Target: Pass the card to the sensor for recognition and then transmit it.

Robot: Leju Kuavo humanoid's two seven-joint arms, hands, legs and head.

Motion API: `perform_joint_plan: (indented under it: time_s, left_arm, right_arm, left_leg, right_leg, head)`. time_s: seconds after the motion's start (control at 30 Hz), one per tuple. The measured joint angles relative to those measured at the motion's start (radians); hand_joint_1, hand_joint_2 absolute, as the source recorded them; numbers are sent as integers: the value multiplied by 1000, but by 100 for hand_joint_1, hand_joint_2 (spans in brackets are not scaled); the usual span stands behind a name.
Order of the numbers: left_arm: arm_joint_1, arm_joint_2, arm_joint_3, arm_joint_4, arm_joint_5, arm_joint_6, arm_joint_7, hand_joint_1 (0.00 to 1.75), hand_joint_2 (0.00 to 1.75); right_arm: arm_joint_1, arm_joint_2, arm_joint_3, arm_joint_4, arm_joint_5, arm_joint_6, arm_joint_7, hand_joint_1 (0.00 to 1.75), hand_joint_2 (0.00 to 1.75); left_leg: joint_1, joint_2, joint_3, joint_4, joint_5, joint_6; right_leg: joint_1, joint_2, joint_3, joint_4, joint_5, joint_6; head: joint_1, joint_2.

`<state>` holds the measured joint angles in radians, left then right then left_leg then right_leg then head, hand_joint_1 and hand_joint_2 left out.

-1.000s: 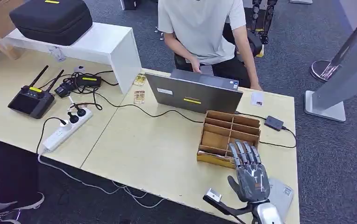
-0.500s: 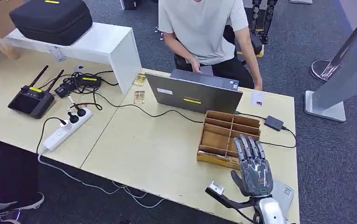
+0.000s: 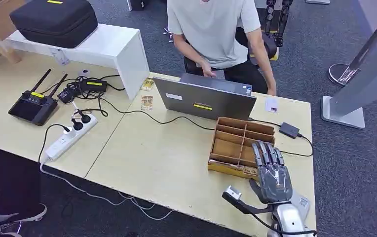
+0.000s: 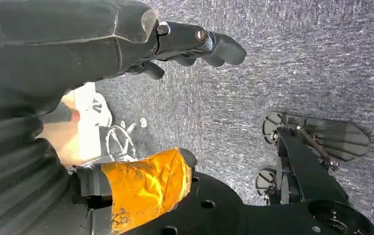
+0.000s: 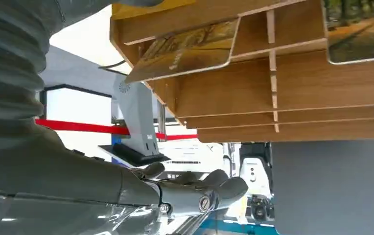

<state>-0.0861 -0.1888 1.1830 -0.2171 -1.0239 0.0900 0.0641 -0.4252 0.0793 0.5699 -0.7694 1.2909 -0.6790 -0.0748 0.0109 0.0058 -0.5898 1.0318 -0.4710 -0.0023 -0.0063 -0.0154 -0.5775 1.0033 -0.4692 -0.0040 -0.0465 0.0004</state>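
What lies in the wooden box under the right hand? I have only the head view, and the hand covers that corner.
Observer: The right wrist view shows a card with a yellowish picture lying in a compartment of the wooden box.
Operator: Is the right hand holding it?
Observer: No. The right hand has its fingers stretched out, apart from the card, with nothing in them.
Operator: And the left hand?
Observer: The left wrist view shows the left hand hanging over grey carpet, holding nothing.
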Motion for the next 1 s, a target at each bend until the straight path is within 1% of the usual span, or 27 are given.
perform_joint_plan:
  time_s: [0.4, 0.8, 0.83, 0.9, 1.0]
  left_arm:
    - [0, 0, 1, 0, 2, 2, 0, 0, 175]
    - [0, 0, 1, 0, 2, 3, 0, 0, 175]
    - [0, 0, 1, 0, 3, 3, 0, 0, 175]
    - [0, 0, 1, 0, 4, 3, -1, 0, 175]
    - [0, 0, 1, 0, 5, 3, -2, 0, 175]
  right_arm:
    - [-9, 0, 0, 52, 0, -2, -2, 0, 175]
    - [-11, 0, 0, 69, 0, -2, -3, 0, 175]
    - [-11, 0, 0, 70, 0, -2, -3, 175, 175]
    - [-11, 0, 0, 72, -4, -2, -9, 175, 175]
    - [-11, 0, 0, 73, -23, -3, -36, 175, 175]
  left_leg:
    - [0, 0, 0, 0, 0, 0]
    - [0, 0, 0, 0, 0, 0]
    - [0, 0, 0, 0, 0, 0]
    - [0, 0, 0, 0, 0, 0]
    - [0, 0, 0, 0, 0, 0]
  right_leg:
    - [0, 0, 0, 0, 0, 0]
    - [0, 0, 0, 0, 0, 0]
    - [0, 0, 0, 0, 0, 0]
    - [0, 0, 0, 0, 0, 0]
    - [0, 0, 0, 0, 0, 0]
  head:
    - [0, 0]
    - [0, 0]
    - [0, 0]
    - [0, 0]
    - [0, 0]
